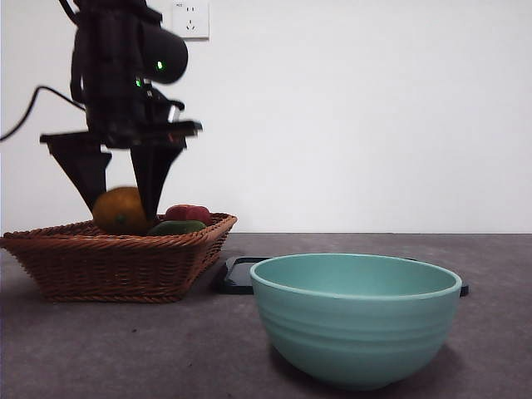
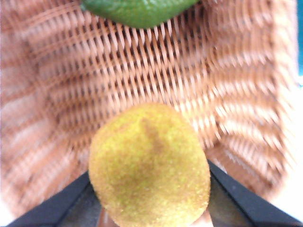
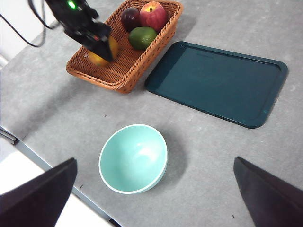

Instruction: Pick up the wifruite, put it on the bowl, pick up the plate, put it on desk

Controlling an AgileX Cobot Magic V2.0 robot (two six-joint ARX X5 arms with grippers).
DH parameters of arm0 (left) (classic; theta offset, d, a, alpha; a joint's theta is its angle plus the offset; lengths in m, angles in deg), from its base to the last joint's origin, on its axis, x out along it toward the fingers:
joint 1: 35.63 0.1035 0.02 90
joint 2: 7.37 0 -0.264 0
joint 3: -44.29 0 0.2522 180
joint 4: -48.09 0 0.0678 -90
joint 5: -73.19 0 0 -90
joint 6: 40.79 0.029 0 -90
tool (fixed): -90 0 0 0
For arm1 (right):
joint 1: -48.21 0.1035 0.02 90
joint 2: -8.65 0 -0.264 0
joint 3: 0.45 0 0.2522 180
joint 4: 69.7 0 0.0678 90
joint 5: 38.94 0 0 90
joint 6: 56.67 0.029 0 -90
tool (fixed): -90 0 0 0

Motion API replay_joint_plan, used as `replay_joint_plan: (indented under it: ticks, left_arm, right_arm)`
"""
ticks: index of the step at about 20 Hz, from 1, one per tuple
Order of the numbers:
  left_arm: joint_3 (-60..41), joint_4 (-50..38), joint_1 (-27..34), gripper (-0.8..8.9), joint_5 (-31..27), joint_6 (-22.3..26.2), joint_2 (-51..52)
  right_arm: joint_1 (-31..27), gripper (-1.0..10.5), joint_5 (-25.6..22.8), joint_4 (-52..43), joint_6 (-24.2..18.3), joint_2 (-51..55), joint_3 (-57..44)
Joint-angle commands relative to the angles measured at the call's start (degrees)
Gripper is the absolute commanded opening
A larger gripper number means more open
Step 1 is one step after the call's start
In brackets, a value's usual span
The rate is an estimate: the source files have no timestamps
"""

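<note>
The left gripper (image 1: 121, 202) is seen down in the basket (image 1: 116, 259). Its two black jaws are closed on the wifruite (image 2: 149, 165), one jaw on each side of it. The wifruite is held between the jaw tips, and its skin is dull yellow-brown. In the front view the wifruite (image 1: 120, 210) is seen just above the basket's rim. It cannot be told if the fruit is touching the basket's floor.

Beyond the held wifruite, a green fruit (image 2: 138, 10) is seen in the basket. A red fruit (image 3: 152, 15) and a dark purple fruit (image 3: 130, 19) are seen next to the green one, at the basket's far end from the gripper.

The bowl (image 1: 356, 317) is found on the desk (image 1: 125, 349), well apart from the left gripper. It is mint-teal and is set upright with its mouth up. Nothing is seen inside it in the right wrist view.

A dark flat tray (image 3: 218, 82) is laid on the desk just beside the basket. It is near the bowl but is not touched by it.

The right gripper (image 3: 156, 198) is held high over the desk, off to the side of the bowl (image 3: 133, 158). Its jaws are spread wide apart and nothing is held between them.
</note>
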Motion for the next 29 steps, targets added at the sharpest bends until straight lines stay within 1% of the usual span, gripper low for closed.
replay_joint_plan:
  ticks: [1,5,8,11,12,15,18,21,26,29]
  left_arm:
    - [1.6,0.6,-0.8,1.81,-0.3,1.0,4.5]
    - [1.6,3.5,-3.9,1.81,0.2,-0.7,13.9]
    - [1.6,5.2,-9.3,1.81,0.2,-2.5,20.0]
    - [1.6,6.3,-15.3,1.81,0.2,-4.8,23.1]
    - [1.6,7.0,-17.4,1.81,0.2,-6.3,23.2]
    - [1.4,7.4,-22.5,1.81,0.1,-8.3,23.0]
    - [1.4,3.8,-27.6,1.81,0.1,-9.8,22.9]
    - [1.4,2.1,-30.7,1.81,0.1,-9.9,21.2]
    - [1.4,1.2,-34.8,1.81,0.1,-10.9,14.7]
    - [1.4,0.4,-36.9,1.81,0.1,-9.9,10.1]
  right_arm:
    - [0.3,6.0,0.0,-0.1,0.4,-0.3,1.0]
    - [0.3,6.0,0.0,0.7,0.4,-0.3,1.0]
    - [0.3,6.0,0.0,1.6,0.4,0.1,1.0]
    - [0.3,6.0,0.0,2.9,0.5,1.4,1.2]
    - [0.3,6.0,0.0,3.4,0.5,1.9,1.3]
    - [0.3,6.0,0.0,4.5,1.1,3.8,1.7]
    - [0.2,6.0,-0.2,6.3,1.9,5.5,2.5]
    - [0.2,6.0,-0.2,6.8,2.4,6.3,3.5]
    - [0.2,6.0,-0.2,6.7,3.1,6.4,4.3]
    - [0.2,6.0,-0.2,6.7,3.1,6.4,4.3]
